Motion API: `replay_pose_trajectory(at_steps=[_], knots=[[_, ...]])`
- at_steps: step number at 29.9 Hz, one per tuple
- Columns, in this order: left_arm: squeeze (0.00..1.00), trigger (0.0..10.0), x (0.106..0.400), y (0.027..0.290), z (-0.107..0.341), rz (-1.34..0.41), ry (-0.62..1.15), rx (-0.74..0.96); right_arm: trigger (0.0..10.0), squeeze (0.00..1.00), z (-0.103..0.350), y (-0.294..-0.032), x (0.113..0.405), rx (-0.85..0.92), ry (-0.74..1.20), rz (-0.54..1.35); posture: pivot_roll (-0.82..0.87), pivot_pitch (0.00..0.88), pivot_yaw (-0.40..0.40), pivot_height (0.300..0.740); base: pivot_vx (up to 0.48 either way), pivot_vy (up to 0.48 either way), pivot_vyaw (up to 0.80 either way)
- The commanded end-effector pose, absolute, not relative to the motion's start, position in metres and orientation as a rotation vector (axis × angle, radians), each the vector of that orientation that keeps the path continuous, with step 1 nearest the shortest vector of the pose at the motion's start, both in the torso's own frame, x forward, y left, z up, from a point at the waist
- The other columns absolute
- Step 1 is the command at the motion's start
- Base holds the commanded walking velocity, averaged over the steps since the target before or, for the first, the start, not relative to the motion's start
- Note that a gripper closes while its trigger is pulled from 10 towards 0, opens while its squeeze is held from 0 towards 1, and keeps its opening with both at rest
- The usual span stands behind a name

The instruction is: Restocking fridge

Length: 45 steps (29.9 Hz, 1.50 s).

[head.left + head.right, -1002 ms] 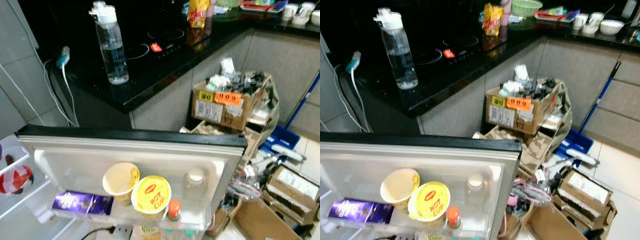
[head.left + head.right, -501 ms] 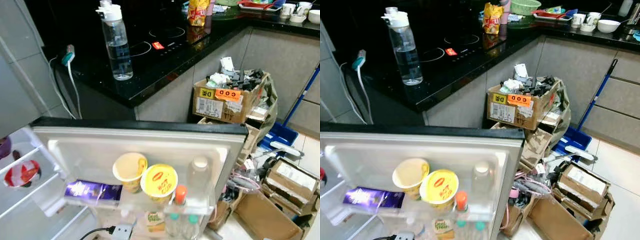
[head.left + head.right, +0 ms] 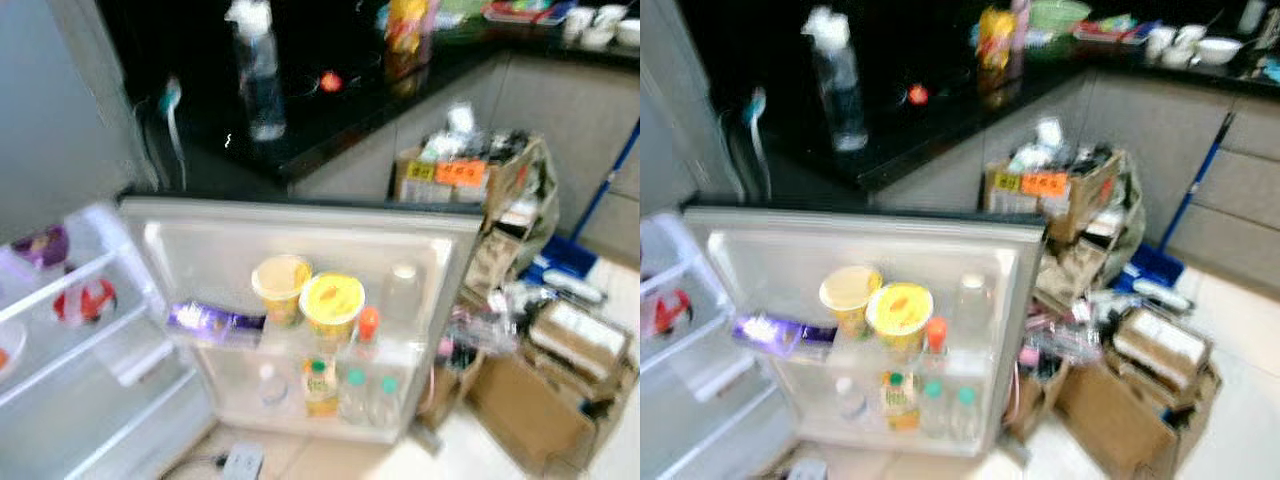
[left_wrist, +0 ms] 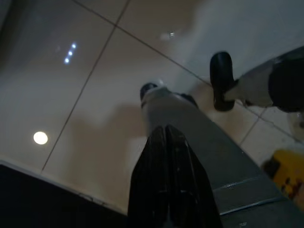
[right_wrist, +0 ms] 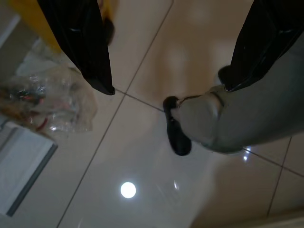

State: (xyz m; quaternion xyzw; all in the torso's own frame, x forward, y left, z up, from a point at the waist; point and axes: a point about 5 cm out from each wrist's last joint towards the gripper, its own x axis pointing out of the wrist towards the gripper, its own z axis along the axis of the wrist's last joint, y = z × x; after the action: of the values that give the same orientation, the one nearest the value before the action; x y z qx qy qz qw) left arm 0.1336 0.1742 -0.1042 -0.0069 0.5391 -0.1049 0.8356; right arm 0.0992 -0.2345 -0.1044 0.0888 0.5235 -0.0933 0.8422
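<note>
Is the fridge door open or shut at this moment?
Open. The fridge door is swung wide, its inner racks facing the camera with yellow cups and bottles visible.

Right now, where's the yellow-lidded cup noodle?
In the left eye view the yellow-lidded cup noodle stands on the upper shelf of the open fridge door, between another cup on its left and an orange-capped bottle on its right.

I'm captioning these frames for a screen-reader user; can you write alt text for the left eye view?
Blurred view down onto an open fridge door whose upper shelf holds two noodle cups and a purple packet, with small bottles on the shelf below. A water bottle stands on the black counter behind, and cardboard boxes crowd the floor to the right.
</note>
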Motion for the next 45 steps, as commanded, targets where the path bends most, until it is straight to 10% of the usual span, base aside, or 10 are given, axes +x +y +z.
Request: replay_pose_trajectory(at_steps=[1, 30, 45], knots=[[0.0, 10.0, 0.126, 0.176, -0.107, -0.218, 1.171, -0.015, 10.0, 0.0, -0.104, -0.235, 0.101, 0.182, 1.101, -0.191, -0.08, 0.0, 0.007, 0.74, 0.0, 0.0, 0.0], [0.0, 10.0, 0.122, 0.177, -0.108, -0.224, 1.178, -0.025, 10.0, 0.0, -0.102, -0.236, 0.105, 0.207, 1.069, -0.179, -0.08, 0.0, 0.007, 0.74, 0.0, -0.2, 0.0], [0.0, 10.0, 0.121, 0.178, -0.108, -0.223, 1.184, -0.023, 10.0, 0.0, -0.096, -0.243, 0.117, 0.228, 0.994, -0.172, -0.08, 0.0, 0.009, 0.74, 0.0, 0.0, 0.78]])
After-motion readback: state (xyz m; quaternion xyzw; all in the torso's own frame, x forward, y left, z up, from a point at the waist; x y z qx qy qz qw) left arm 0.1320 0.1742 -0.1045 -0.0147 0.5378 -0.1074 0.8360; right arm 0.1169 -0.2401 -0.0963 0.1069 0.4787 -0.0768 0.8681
